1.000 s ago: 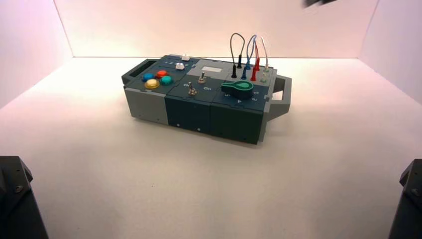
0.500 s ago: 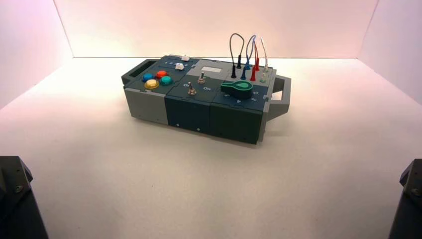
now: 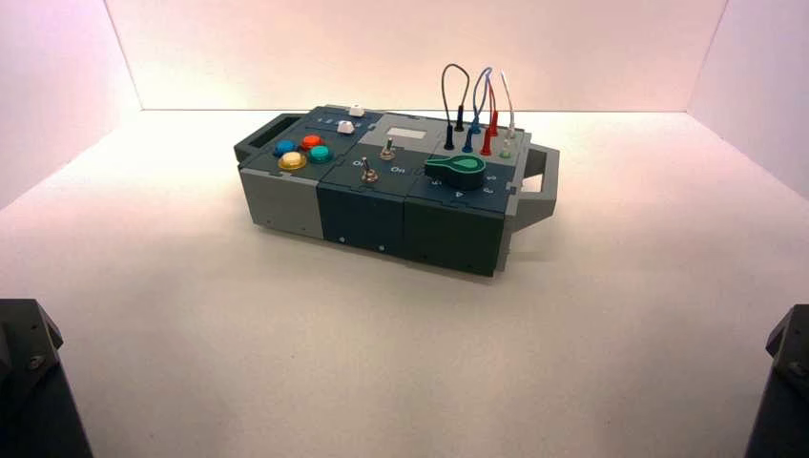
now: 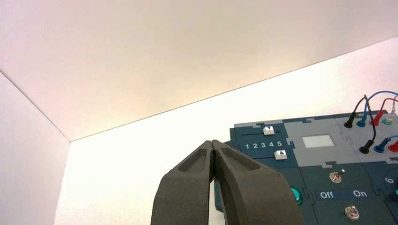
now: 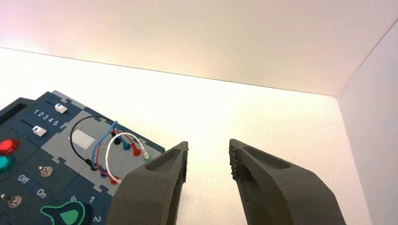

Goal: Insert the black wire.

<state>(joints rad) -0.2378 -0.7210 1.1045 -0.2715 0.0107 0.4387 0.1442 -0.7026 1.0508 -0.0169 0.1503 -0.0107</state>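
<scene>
Closed and empty, the left gripper (image 4: 212,142) waits toward nine o'clock of the box (image 3: 363,218); the right gripper (image 5: 209,143), wide apart, empty, toward three. At one o'clock, the black wire (image 3: 456,66) arches, both plugs apparently socketed; snagging its loop could unseat one.

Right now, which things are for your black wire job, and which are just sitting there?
For the job:
- black wire, both ends standing in the box's far right part
- right claw, open beside the box

Just there:
- blue wire
- red wire
- green knob
- left claw, idle left of the box
</scene>
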